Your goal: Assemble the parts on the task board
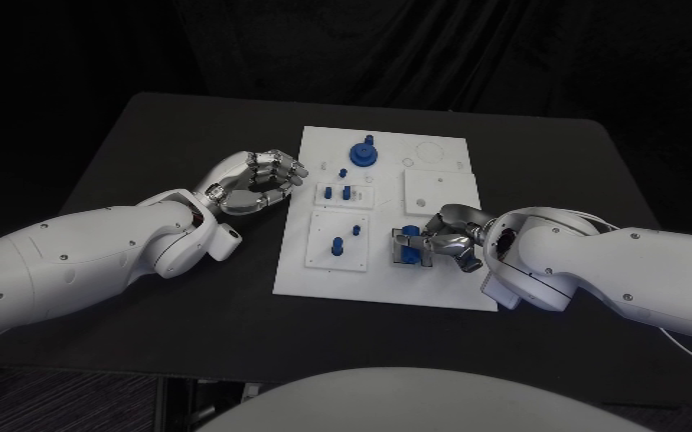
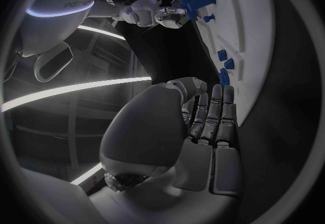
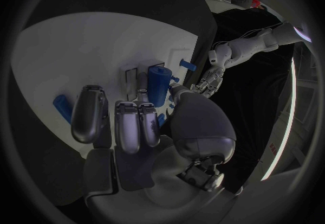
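The white task board (image 1: pixel 387 282) lies in the middle of the black table. My right hand (image 1: pixel 447 237) is over its near right part and pinches a blue cylindrical part (image 1: pixel 415 249) against a small white block. The right wrist view shows that part (image 3: pixel 159 85) on its side between my thumb and fingers (image 3: pixel 129 123). My left hand (image 1: pixel 257 182) hovers just off the board's left edge, fingers curled in and holding nothing. A large round blue part (image 1: pixel 365 154) stands at the board's far side, and several small blue pegs (image 1: pixel 336 246) stand in the left blocks.
The board carries square white inset blocks (image 1: pixel 433 190) on its right side and a round recess (image 1: pixel 433 152) at the far right. Bare black tabletop (image 1: pixel 159 142) surrounds the board. From the left wrist view, the board's edge (image 2: pixel 251 34) runs close to my curled fingers (image 2: pixel 213 115).
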